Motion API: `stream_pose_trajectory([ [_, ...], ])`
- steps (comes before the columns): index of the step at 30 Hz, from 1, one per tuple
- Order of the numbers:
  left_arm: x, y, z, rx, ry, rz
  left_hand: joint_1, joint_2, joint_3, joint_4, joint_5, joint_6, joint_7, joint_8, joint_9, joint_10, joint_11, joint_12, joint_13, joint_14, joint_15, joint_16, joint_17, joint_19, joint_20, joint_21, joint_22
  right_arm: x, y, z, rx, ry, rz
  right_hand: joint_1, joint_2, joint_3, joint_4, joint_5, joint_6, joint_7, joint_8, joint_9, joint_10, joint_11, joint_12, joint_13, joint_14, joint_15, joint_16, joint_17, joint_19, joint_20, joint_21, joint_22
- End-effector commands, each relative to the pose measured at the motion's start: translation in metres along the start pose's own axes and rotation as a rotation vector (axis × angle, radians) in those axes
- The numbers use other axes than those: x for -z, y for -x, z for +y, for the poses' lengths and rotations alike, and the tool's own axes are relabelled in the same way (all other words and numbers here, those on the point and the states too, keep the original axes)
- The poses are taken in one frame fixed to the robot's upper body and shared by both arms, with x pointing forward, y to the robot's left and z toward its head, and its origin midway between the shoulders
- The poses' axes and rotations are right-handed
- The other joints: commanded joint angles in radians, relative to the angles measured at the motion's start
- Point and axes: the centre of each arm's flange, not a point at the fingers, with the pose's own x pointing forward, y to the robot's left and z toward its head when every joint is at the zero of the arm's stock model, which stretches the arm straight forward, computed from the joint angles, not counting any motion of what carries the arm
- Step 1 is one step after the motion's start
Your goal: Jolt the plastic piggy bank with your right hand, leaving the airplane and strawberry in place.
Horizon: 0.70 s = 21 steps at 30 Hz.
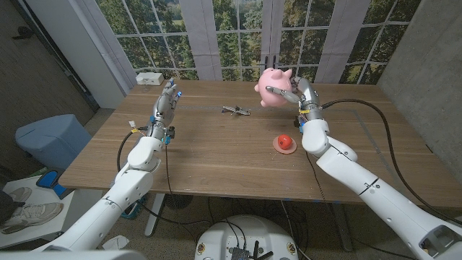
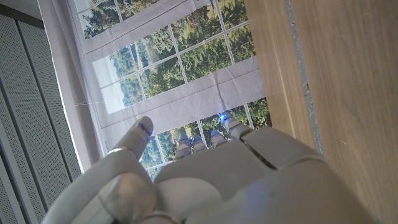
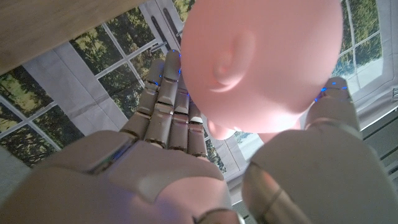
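Pink plastic piggy bank (image 1: 274,88) is held by the right hand (image 1: 297,94), clear of the wooden table (image 1: 216,155) above its far right part. In the right wrist view the fingers (image 3: 168,106) wrap one side of the rounded body (image 3: 267,62) and the thumb braces the other, a full clasp around the belly.

Handling, as a judgement: the shell looks hollow, stiff and light, with a smooth, glossy skin that may slip under sharp shaking. Hold across the widest part of the body, not by the ears or snout.

Small airplane (image 1: 235,110) lies on the table left of the pig; the strawberry (image 1: 285,143) sits on a pink plate nearer the robot, below the pig. Both are well apart from the hand.

Left hand (image 1: 167,103) stands at the table's left side, fingers extended, holding nothing.

No readable labels or writing appear.
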Motion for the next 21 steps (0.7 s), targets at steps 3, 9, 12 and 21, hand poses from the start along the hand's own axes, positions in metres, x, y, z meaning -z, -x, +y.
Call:
stream_pose_trajectory([
  [3,-0.0013,0.0008,0.0020,-0.008,-0.004,-0.003,0.012,0.044,-0.001,-0.001,0.001,-0.003,-0.006,0.000,0.005,-0.006,-0.004,-0.003,0.002,-0.010,-0.084,0.000,0.002,0.000,-0.094,-0.004,0.005,0.0061,0.0191,-0.0002,0.449,-0.147,-0.022,0.415,0.412,0.017,0.018,0.006,0.338,-0.310,0.003,0.099,0.330,-0.314,-0.001,0.031,0.138,-0.261,0.002,0.002,0.006,-0.074,0.006,0.001],
  [9,-0.0013,0.0006,0.0015,-0.008,-0.003,-0.005,0.012,0.044,-0.001,-0.001,0.001,-0.003,-0.006,0.000,0.005,-0.005,-0.003,-0.003,0.002,-0.010,-0.084,0.000,0.001,0.000,-0.093,-0.004,0.005,0.0075,0.0203,-0.0021,0.469,-0.155,-0.020,0.413,0.413,0.014,0.019,0.007,0.336,-0.304,0.000,0.099,0.329,-0.308,-0.003,0.033,0.140,-0.261,0.003,0.002,0.010,-0.070,0.007,0.000],
  [12,-0.0014,0.0005,0.0011,-0.007,-0.002,-0.005,0.012,0.044,-0.001,-0.001,0.001,-0.003,-0.006,0.000,0.005,-0.004,-0.003,-0.003,0.002,-0.010,-0.084,0.000,0.001,0.000,-0.094,-0.004,0.005,0.0075,0.0207,-0.0026,0.468,-0.155,-0.018,0.413,0.413,0.015,0.019,0.007,0.336,-0.301,-0.002,0.098,0.330,-0.306,-0.004,0.032,0.140,-0.261,0.003,0.002,0.009,-0.069,0.007,0.000],
  [21,-0.0018,0.0018,0.0003,-0.006,-0.004,-0.005,0.012,0.044,-0.001,-0.001,0.001,-0.004,-0.007,0.000,0.005,-0.004,-0.002,-0.002,0.002,-0.010,-0.085,0.000,0.001,0.000,-0.094,-0.004,0.005,0.0086,0.0205,-0.0045,0.418,-0.157,-0.023,0.413,0.413,0.013,0.018,0.007,0.339,-0.303,-0.004,0.098,0.329,-0.310,-0.004,0.037,0.141,-0.260,0.004,0.002,0.010,-0.070,0.007,0.000],
])
